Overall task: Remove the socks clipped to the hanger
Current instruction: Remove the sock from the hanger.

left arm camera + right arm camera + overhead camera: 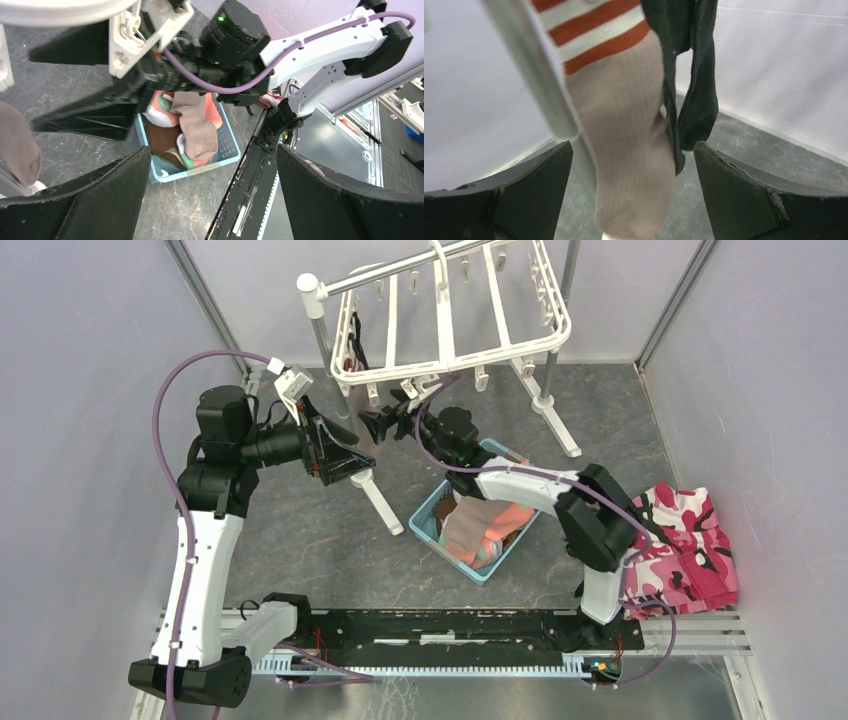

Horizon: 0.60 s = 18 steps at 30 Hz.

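The white hanger (450, 325) hangs tilted from a grey pole at the back. A black sock (357, 340) dangles from its left side. In the right wrist view a pale pink sock (629, 145) with red and white bands hangs straight down between my fingers, with the black sock (696, 80) just behind it. My right gripper (634, 200) (378, 426) is open around the pale sock's toe, not touching it. My left gripper (352, 462) (212, 200) is open and empty, low beside the right one. Several socks (485, 525) lie in the basket.
The light blue basket (425, 515) (215, 164) sits on the floor under my right arm. The grey stand pole (539, 85) rises next to the pale sock, and its white feet (385, 505) spread across the floor. A pink camouflage cloth heap (690, 545) lies far right.
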Each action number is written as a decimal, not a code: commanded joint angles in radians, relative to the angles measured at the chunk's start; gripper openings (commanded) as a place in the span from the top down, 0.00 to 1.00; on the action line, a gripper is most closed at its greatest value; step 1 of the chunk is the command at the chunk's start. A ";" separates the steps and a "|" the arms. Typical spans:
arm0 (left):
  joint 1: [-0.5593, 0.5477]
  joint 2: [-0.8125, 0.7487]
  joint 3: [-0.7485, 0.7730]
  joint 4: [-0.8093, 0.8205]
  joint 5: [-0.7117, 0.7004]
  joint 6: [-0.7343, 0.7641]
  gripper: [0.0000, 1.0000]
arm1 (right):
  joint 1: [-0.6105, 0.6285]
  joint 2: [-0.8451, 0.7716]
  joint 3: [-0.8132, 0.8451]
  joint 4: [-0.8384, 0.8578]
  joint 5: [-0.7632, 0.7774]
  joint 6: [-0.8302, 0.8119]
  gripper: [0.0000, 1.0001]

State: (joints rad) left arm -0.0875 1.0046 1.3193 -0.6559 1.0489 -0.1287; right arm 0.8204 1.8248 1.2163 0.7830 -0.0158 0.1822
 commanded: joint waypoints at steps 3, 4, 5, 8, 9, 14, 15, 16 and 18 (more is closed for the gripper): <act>0.011 -0.028 0.034 0.022 0.015 -0.021 0.00 | -0.003 0.194 0.242 0.089 0.099 0.039 0.02; 0.012 -0.031 0.034 0.021 0.014 -0.017 0.00 | -0.007 0.222 0.274 0.093 0.084 0.053 0.02; 0.012 -0.033 0.034 0.019 0.014 -0.013 0.00 | -0.009 0.254 0.302 0.103 0.064 0.067 0.04; 0.014 -0.038 0.032 0.017 0.011 -0.010 0.00 | -0.024 0.337 0.422 0.083 0.018 0.131 0.14; 0.014 -0.038 0.034 0.016 0.010 -0.008 0.00 | -0.033 0.360 0.447 0.094 -0.004 0.168 0.22; 0.015 -0.048 0.038 0.016 0.008 -0.008 0.00 | -0.062 0.369 0.420 0.206 -0.031 0.270 0.72; 0.015 -0.049 0.038 0.016 0.008 -0.010 0.00 | -0.063 0.351 0.392 0.229 -0.033 0.276 0.83; 0.015 -0.050 0.037 0.016 0.009 -0.011 0.00 | -0.063 0.330 0.362 0.260 -0.036 0.287 0.95; 0.015 -0.050 0.036 0.018 0.008 -0.011 0.00 | -0.064 0.279 0.288 0.305 -0.042 0.305 1.00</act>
State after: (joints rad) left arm -0.0795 0.9722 1.3193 -0.6563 1.0485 -0.1287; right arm 0.7616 2.2028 1.5871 0.9249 -0.0280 0.4187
